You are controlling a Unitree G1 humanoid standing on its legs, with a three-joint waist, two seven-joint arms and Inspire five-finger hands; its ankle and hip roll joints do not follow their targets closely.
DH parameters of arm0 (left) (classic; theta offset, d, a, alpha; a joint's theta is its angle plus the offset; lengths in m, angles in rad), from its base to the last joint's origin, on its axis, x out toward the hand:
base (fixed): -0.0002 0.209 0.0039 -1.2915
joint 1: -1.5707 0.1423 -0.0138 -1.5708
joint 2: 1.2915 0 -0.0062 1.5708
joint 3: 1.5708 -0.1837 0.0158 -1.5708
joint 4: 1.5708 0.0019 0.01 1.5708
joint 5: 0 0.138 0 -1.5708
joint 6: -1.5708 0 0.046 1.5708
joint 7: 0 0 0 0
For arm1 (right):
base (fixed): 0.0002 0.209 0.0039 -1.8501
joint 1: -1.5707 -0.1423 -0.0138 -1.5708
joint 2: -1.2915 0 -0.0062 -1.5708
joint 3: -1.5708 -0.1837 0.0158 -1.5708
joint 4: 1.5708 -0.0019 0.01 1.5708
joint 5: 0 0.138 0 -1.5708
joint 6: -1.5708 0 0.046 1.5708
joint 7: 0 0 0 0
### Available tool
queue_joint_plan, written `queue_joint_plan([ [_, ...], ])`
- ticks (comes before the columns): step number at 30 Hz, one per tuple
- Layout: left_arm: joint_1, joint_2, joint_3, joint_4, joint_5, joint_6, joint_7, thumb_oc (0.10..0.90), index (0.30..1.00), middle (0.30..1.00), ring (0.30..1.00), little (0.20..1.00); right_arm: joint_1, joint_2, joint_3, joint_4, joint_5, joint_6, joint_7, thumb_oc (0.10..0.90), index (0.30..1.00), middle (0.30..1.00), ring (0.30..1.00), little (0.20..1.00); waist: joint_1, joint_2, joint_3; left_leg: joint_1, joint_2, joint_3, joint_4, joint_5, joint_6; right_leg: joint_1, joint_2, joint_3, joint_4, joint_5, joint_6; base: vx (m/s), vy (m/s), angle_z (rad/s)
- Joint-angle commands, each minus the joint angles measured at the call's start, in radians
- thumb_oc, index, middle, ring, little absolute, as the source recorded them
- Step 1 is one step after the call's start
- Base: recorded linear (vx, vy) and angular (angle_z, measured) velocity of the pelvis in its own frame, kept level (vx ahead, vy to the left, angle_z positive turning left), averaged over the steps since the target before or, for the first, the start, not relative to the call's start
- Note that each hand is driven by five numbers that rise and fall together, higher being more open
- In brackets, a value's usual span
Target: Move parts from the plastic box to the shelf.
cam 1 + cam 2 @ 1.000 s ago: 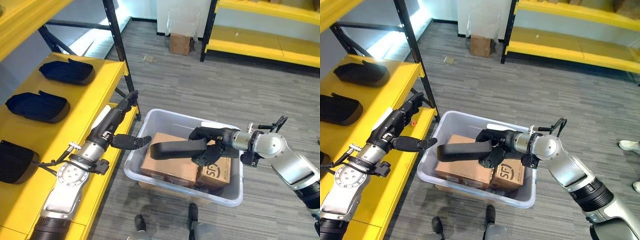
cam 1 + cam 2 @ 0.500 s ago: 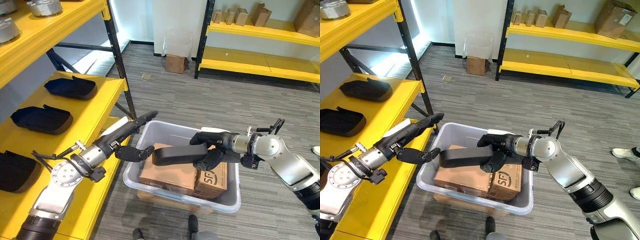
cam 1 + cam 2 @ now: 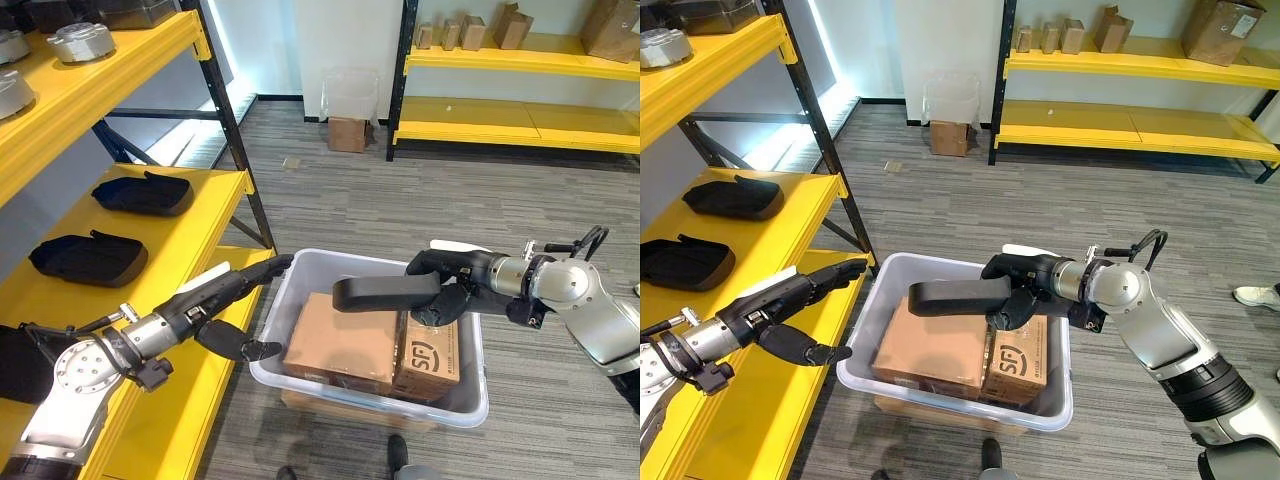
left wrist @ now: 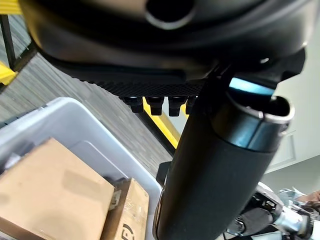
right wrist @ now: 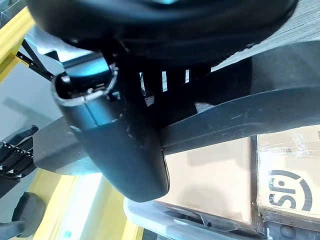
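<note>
Right hand (image 3: 448, 285) is clasping the long black moulded part (image 3: 385, 293), holding it above the cardboard boxes (image 3: 345, 344) in the translucent plastic box (image 3: 460, 406). Left hand (image 3: 222, 305), fingers relaxed, is waiting at 9 o'clock beside the yellow shelf (image 3: 190, 240) for transfer.

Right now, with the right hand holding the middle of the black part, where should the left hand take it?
Probably at a free end of the black part, coming from the shelf side. It lies level over the box, that end toward the open left hand; the right hand grips it mid-length.
</note>
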Motion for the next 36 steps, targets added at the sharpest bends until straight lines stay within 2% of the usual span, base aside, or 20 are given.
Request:
queue_joint_plan([
  [1,-0.12,0.008,0.019,-0.016,-0.083,-0.095,0.01,0.9,1.0,1.0,1.0,1.0,-0.119,0.022,-0.062,-0.064,0.021,-0.101,-0.035,0.4,0.3,0.3,0.3,0.3,0.006,-0.016,-0.077,0.014,0.076,-0.035,-0.009,-0.033,-0.027,0.061,-0.094,-0.049,0.005,-0.08,0.091,0.0,0.0,0.0],
  [9,-0.198,-0.04,-0.077,0.005,-0.044,-0.108,0.022,0.9,1.0,1.0,1.0,1.0,-0.205,0.107,0.028,-0.096,0.02,-0.053,-0.046,0.4,0.3,0.3,0.3,0.3,0.007,-0.017,-0.083,0.018,0.076,-0.034,-0.009,-0.036,-0.027,0.063,-0.089,-0.045,0.005,-0.081,0.087,0.0,-0.001,-0.02],
  [13,-0.22,-0.064,-0.102,0.0,-0.031,-0.101,0.03,0.9,1.0,1.0,1.0,1.0,-0.215,0.142,0.057,-0.101,-0.019,-0.053,-0.049,0.4,0.3,0.3,0.3,0.3,0.007,-0.017,-0.082,0.021,0.076,-0.034,-0.009,-0.039,-0.026,0.065,-0.089,-0.042,0.005,-0.082,0.086,0.0,0.0,0.0],
  [27,-0.269,-0.109,-0.157,0.02,-0.03,-0.069,0.013,0.9,1.0,1.0,1.0,1.0,-0.24,0.239,0.128,-0.065,-0.064,-0.122,-0.079,0.4,0.3,0.3,0.3,0.3,0.011,-0.01,-0.084,0.029,0.075,-0.035,-0.009,-0.046,-0.022,0.068,-0.09,-0.036,0.005,-0.087,0.084,0.0,0.0,0.0],
  [36,-0.258,-0.146,-0.203,0.02,-0.027,-0.036,-0.021,0.9,1.0,1.0,1.0,1.0,-0.253,0.279,0.127,-0.058,-0.118,-0.176,-0.123,0.4,0.3,0.3,0.3,0.3,0.016,-0.002,-0.084,0.032,0.074,-0.041,-0.009,-0.052,-0.02,0.071,-0.089,-0.035,0.005,-0.09,0.083,0.0,0.0,0.0],
])
